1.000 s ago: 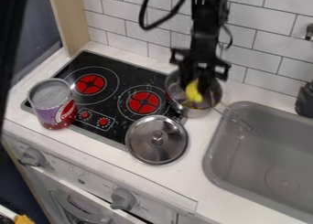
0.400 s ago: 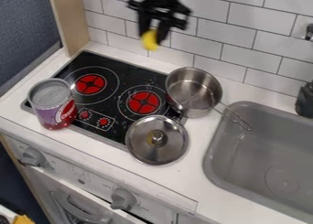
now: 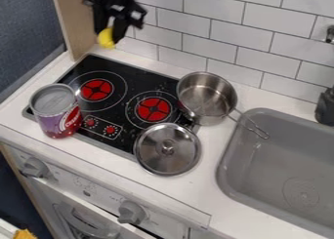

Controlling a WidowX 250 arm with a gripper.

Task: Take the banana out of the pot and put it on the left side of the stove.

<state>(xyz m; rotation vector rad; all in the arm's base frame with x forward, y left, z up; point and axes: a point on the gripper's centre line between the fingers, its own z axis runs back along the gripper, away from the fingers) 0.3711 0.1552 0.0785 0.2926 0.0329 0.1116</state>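
Note:
High above the back left edge of the stove (image 3: 116, 105), the black gripper (image 3: 108, 32) hangs down, shut on the yellow banana (image 3: 106, 39). The banana's lower part shows below the fingers, and its upper part is hidden between them. The metal pot (image 3: 206, 95) stands open at the stove's right side with nothing inside, its wire handle pointing toward the sink.
A purple and red can (image 3: 57, 117) stands on the stove's front left corner. The metal lid (image 3: 168, 149) lies over the stove's front right edge. A grey sink (image 3: 287, 160) takes up the right, and a wooden panel (image 3: 75, 23) rises at the back left.
The gripper has lifted the banana up out of the pot and carried it left, past the middle of the stove to above its back left edge. The pot, can and lid have stayed in place.

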